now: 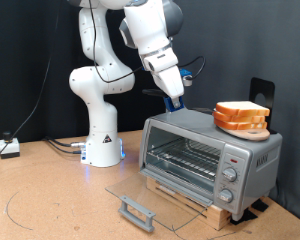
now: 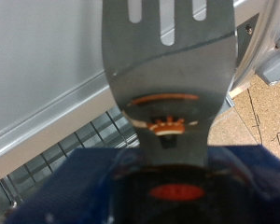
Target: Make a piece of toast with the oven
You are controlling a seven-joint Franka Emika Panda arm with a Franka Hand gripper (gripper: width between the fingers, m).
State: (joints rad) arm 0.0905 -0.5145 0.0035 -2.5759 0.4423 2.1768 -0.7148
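The silver oven (image 1: 252,154) stands on a wooden board at the exterior view's right. Its glass door (image 1: 155,190) lies open and flat, with the grey bar handle (image 1: 136,212) at the front and the wire rack (image 1: 185,152) bare inside. A pile of bread slices (image 1: 242,117) sits on the oven's top. No single slice of toast shows apart from it. My gripper (image 1: 176,99) hangs over the top's left end, shut on a black-handled metal spatula (image 2: 168,75). The slotted blade points over the oven's top (image 2: 47,56) and front edge, with the rack (image 2: 56,163) below.
The robot's white base (image 1: 102,140) stands left of the oven on the brown table (image 1: 50,200). Cables and a small white box (image 1: 8,148) lie at the far left. Two knobs (image 1: 230,172) sit on the oven's right panel. A black stand (image 1: 262,92) rises behind the bread.
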